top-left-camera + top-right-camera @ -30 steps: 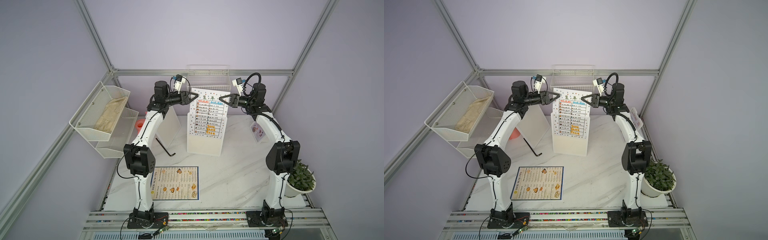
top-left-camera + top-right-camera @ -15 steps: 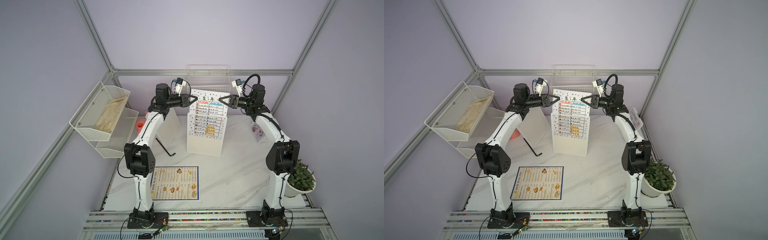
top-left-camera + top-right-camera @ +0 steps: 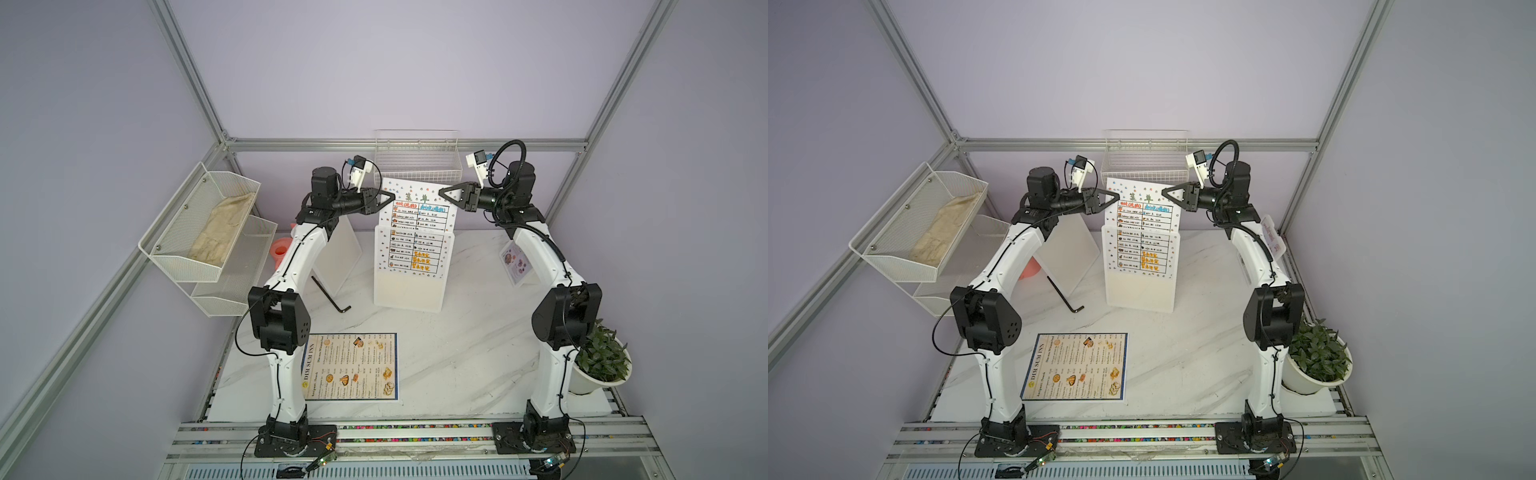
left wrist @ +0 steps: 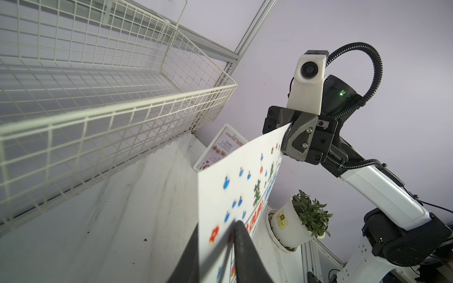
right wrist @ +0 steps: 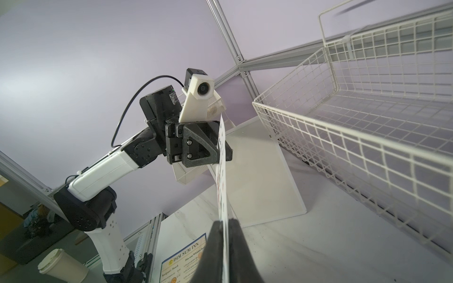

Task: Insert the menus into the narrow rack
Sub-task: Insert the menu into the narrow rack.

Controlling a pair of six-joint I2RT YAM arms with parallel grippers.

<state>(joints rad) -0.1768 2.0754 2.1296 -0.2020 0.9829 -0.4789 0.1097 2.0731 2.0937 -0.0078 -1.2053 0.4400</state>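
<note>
I'm looking at a white marble-patterned tabletop (image 3: pixel 457 353). A dark-bordered printed "DIM SUM INN" menu (image 3: pixel 351 365) lies flat near its front edge, left of centre; a black L-shaped hex key (image 3: pixel 330 293) lies further back. A frosted white plastic rack (image 3: pixel 409 291) stands mid-surface toward the back edge, with a slanted white board (image 3: pixel 338 257) to its left. A coral plastic cup (image 3: pixel 280 249) sits at the left edge; a small food-photo card (image 3: pixel 515 262) stands at the right edge; a white potted plant (image 3: pixel 590 378) stands at the front right corner.

Potted plant (image 3: pixel 602 357), hex key (image 3: pixel 326 294)
</note>
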